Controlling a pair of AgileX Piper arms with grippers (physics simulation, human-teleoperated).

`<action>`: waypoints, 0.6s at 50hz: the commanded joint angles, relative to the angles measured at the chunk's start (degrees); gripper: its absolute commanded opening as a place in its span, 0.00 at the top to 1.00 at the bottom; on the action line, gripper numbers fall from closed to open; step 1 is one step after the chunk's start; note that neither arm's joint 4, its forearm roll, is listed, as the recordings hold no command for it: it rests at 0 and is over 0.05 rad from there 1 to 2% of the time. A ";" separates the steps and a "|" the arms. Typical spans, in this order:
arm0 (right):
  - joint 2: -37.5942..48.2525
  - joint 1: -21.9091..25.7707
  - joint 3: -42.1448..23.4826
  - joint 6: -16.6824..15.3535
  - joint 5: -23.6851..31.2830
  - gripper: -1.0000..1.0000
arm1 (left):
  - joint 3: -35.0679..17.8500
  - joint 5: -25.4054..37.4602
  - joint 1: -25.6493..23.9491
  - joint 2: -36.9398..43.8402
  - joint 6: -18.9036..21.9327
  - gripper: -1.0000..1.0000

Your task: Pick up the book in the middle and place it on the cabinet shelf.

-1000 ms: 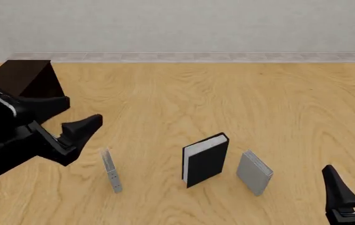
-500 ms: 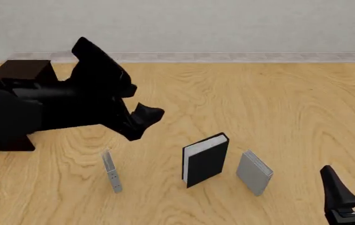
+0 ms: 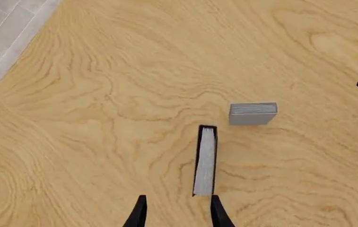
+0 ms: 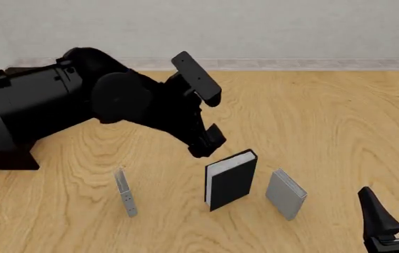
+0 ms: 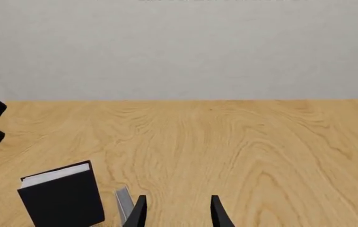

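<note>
The low, near-black wooden cabinet (image 4: pixel 2 158) is largely hidden behind the left arm, only its lower corner showing at the far left; the very thin grey book (image 4: pixel 125 192) is plainly visible. The thick black hardcover book with white page edges (image 4: pixel 231 179) stands upright on the light wooden surface (image 4: pixel 312 121), between the thin one and the thinner grey book (image 4: pixel 285 193). The left end effector (image 3: pixel 176 213) hangs above the black book, pointing down, fingers apart and empty; the right end effector (image 5: pixel 176 213) sits low at the near right, seemingly parted and empty.
</note>
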 commanded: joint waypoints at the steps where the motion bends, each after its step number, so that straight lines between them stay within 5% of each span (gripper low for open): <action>1: -0.70 0.35 -0.02 -0.27 0.28 0.00 | -6.21 3.93 -0.13 8.59 1.45 0.00; 11: -0.60 1.13 0.01 -0.88 0.14 0.00 | -10.30 5.46 1.10 13.19 2.73 0.00; 30: -0.66 1.41 0.02 -1.25 0.39 0.00 | -8.95 4.80 -3.46 14.62 0.42 0.00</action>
